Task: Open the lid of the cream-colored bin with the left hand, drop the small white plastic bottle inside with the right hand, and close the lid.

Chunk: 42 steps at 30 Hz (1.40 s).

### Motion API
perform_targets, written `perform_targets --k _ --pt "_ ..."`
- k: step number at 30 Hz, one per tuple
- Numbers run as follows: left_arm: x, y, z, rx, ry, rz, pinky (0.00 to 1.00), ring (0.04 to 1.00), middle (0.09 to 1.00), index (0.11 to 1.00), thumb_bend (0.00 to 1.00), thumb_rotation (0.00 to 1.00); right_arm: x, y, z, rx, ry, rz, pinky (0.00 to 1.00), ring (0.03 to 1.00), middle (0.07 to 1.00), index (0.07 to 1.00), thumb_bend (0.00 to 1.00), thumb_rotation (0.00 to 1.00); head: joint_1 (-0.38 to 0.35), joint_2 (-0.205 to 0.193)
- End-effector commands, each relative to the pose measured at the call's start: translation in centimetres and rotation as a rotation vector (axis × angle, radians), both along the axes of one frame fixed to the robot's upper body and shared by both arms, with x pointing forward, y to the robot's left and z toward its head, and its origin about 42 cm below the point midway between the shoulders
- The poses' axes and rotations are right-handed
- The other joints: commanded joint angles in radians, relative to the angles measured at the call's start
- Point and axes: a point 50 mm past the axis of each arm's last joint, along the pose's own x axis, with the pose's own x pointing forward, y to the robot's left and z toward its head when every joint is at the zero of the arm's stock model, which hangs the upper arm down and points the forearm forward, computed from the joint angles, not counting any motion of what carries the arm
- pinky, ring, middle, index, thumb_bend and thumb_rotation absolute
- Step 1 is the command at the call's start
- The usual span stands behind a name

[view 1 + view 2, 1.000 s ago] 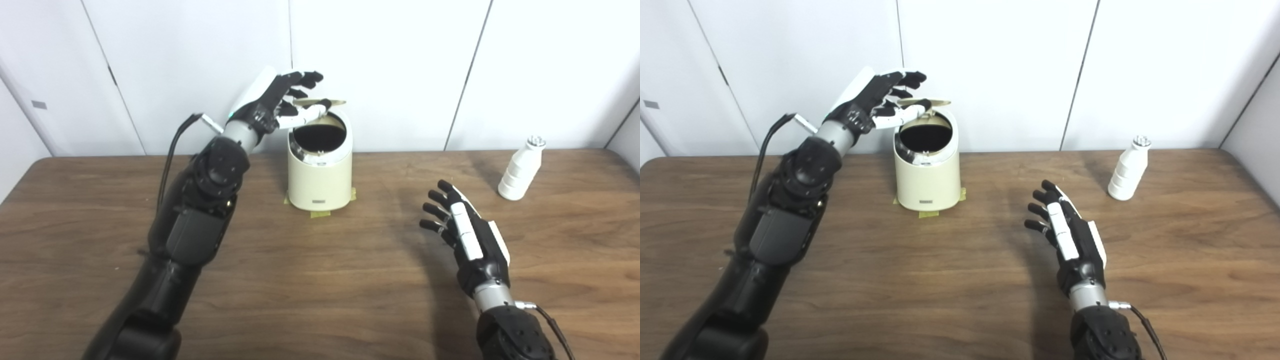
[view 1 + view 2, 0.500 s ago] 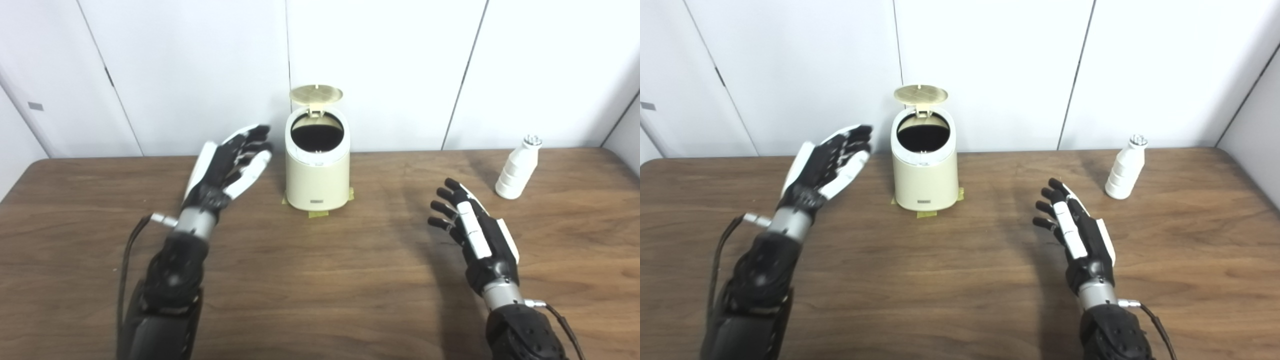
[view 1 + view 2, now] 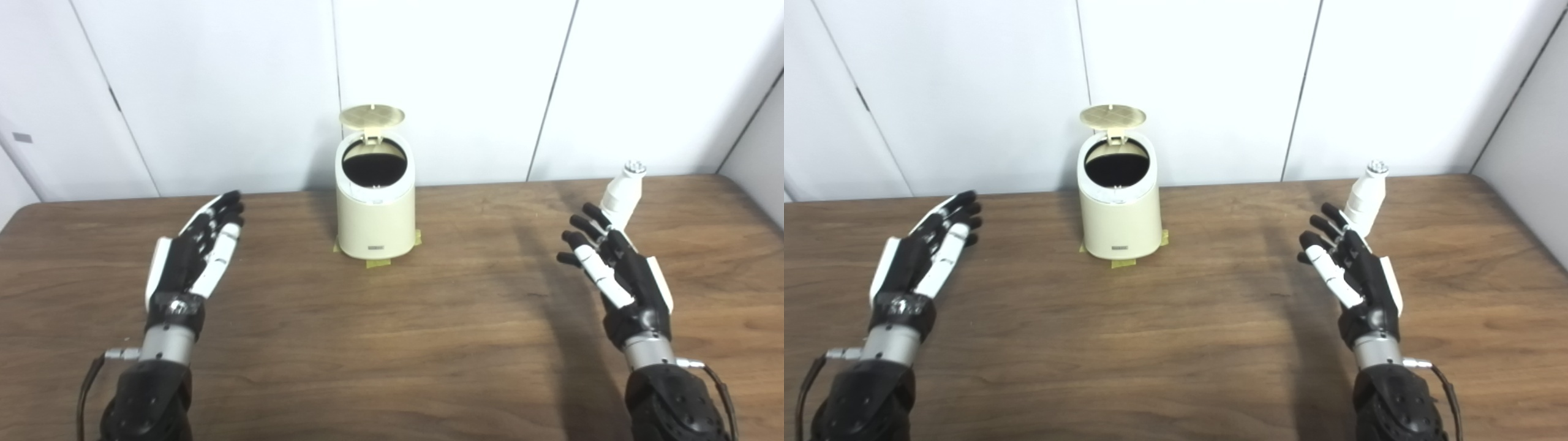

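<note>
Two head cameras, side by side, both looking forward and down across the table (image 3: 392, 343) toward its far edge and the white wall (image 3: 441, 73). Both arms enter from the bottom edge. Views overlap almost fully; the right eye sees slightly more of the table's right far corner. Distance moderate, apparently seated height.

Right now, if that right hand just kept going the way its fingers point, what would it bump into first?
Most likely the small white bottle: the open right hand points up toward it, fingertips just short. Depth is hard to judge.
</note>
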Motion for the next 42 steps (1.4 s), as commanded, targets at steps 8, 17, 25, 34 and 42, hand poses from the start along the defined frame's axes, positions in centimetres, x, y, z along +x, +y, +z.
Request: perform_targets --k 8,17,25,34,42 --pt "0.1 -0.2 1.7 -0.021 -0.049 -0.021 0.88 0.866 0.869 0.882 0.29 0.63 -1.0 -3.1 2.7 -0.130 -0.126 -0.142 0.68 0.753 0.798 0.803 0.70 0.20 -0.067 0.016" --pt "0.0 -0.4 1.5 -0.023 -0.039 -0.036 0.87 0.871 0.876 0.883 0.31 0.60 -1.8 -5.6 3.3 -0.277 -0.084 -0.236 0.62 0.743 0.813 0.803 0.75 0.24 -0.125 0.020" --pt "-0.4 -0.2 1.5 -0.010 -0.040 -0.044 0.85 0.868 0.875 0.884 0.30 0.58 0.4 -7.6 4.1 -0.394 -0.027 -0.260 0.79 0.846 0.889 0.843 0.83 0.28 -0.163 0.021" --pt "-0.5 0.0 1.3 -0.019 -0.020 -0.064 0.86 0.878 0.880 0.895 0.27 0.54 4.5 -8.7 5.7 -0.531 0.049 -0.289 0.83 0.950 0.959 0.917 0.90 0.30 -0.185 0.026" --pt "-0.4 0.3 1.4 -0.015 -0.002 -0.088 0.83 0.864 0.884 0.915 0.23 0.37 8.5 -8.6 6.9 -0.554 0.078 -0.302 0.77 0.914 0.954 0.973 0.91 0.22 -0.188 0.030"
